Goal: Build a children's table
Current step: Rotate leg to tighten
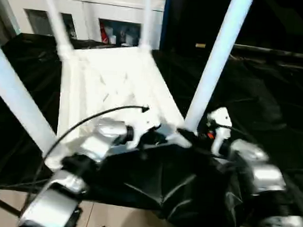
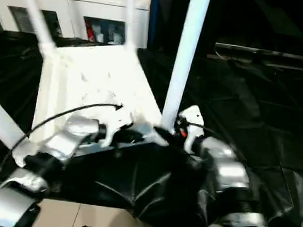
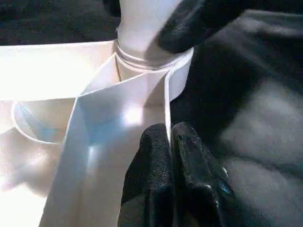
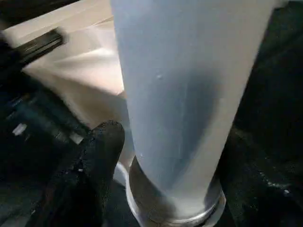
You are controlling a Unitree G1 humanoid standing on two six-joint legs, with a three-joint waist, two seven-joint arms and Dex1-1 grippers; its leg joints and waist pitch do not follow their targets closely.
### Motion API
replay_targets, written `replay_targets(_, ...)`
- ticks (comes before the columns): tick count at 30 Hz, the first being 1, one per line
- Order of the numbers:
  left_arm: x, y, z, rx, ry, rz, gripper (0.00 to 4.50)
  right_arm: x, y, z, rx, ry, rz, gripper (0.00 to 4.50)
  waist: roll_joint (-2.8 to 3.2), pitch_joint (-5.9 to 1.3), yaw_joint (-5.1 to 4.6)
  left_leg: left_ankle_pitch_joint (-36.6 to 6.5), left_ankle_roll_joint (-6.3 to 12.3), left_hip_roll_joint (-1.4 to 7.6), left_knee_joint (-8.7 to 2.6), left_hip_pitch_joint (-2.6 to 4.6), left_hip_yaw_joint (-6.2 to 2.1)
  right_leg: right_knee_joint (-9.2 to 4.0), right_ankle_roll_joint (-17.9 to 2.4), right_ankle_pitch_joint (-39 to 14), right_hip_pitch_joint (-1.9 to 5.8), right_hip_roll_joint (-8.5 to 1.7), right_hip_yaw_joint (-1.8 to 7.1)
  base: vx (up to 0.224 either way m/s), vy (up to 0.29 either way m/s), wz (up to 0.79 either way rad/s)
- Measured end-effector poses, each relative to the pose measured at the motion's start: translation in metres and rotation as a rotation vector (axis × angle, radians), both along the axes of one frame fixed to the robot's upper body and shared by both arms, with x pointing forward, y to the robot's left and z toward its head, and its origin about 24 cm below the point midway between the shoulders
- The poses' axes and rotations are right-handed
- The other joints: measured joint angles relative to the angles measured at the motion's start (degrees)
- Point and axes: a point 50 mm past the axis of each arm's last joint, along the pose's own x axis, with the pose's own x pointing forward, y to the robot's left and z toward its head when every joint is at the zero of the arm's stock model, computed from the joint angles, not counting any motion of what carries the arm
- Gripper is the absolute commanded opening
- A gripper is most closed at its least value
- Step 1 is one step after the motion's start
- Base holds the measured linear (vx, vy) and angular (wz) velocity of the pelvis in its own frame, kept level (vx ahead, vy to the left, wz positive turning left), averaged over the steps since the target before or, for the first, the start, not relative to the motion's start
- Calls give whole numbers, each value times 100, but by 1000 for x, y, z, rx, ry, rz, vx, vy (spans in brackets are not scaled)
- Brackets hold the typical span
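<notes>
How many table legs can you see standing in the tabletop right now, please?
4: near-right leg by the right gripper, near-left leg at the robot's left, far-left leg and far-right leg at the tabletop's back corners.

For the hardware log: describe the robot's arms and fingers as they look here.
Both forearms are silver, rounded metal segments with black joints. A thin black cable arcs over the left arm. The right arm carries a white wrist bracket with a small red mark. The fingers are black, rounded and matte.
</notes>
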Motion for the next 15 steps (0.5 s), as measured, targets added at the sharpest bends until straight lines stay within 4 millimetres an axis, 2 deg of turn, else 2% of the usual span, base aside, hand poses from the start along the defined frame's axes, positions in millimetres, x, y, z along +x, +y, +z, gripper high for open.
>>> replay_targets(3, -8, 12, 2, 0, 33, -90, 0, -10, -5, 2, -6, 31, 152, 309, -3, 3, 72, -3, 3, 0, -4, -8, 1, -3, 5, -3, -5, 0, -1, 0, 0, 0)
replay_targets(4, -10, 12, 2, 1, 42, -115, 0, -12, -5, 1, -4, 48, 182, 309, -3, 3, 119, -3, 3, 0, -4, -10, 1, -3, 4, -3, -6, 0, -2, 0, 0, 0)
replay_targets(7, -15, 15, 2, 1, 61, -164, 0, -16, -6, 2, -9, 71, 261, 309, -4, 4, 178, -3, 3, 0, -4, -11, 3, -3, 3, -3, -7, 0, -1, 0, 0, 0)
replay_targets(9, -17, 18, 2, 1, 72, -179, 0, -18, -9, 2, -21, 81, 290, 309, -7, 6, 180, -3, 3, 0, -3, -10, 3, -2, 3, -2, -7, 0, -1, 0, 0, 0)
replay_targets(10, -18, 19, 2, 1, 76, -183, 0, -19, -10, 2, -24, 84, 297, 285, -8, 7, 176, -3, 3, 0, -3, -9, 3, -1, 2, -2, -7, 0, -1, 0, 0, 0)
replay_targets(15, -20, 26, 3, 10, 76, -183, 0, -20, -10, 4, -21, 89, 330, 252, -13, 9, 151, -3, 3, 2, -2, -10, 3, 0, 3, -3, -10, 0, -1, 0, 0, 0)
